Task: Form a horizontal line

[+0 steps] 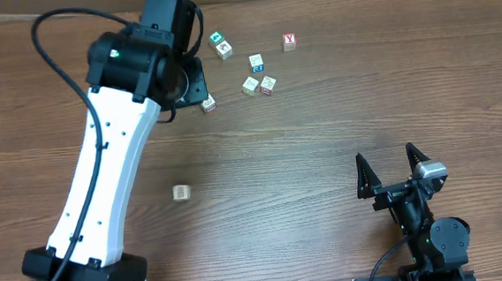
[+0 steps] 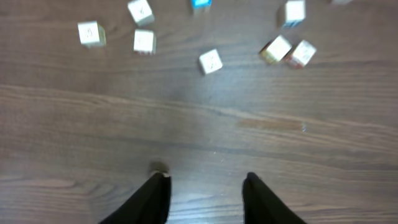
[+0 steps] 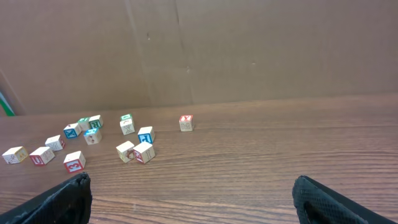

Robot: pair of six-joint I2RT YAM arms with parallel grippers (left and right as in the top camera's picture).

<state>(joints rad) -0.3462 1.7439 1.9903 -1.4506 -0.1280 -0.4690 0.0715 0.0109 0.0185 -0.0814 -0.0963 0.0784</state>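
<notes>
Left gripper (image 2: 205,200): we see its fingers spread apart above bare surface (image 2: 205,137), with nothing between them.
Right gripper (image 1: 387,161): wide open and empty, well apart from every cube.
Red Y cube (image 1: 289,41): it stands alone at the far side, touching no other cube.
Scattered cubes (image 1: 256,63): these lie loose between the red Y cube and the left arm (image 1: 111,159). We cannot tell whether two of them touch.
Lone cube (image 1: 181,192): it sits by itself mid-surface, near the left arm.

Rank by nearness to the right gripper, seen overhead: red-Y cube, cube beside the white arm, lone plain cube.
1. red-Y cube, far side.
2. cube beside the white arm, far left.
3. lone plain cube, near left.
</notes>
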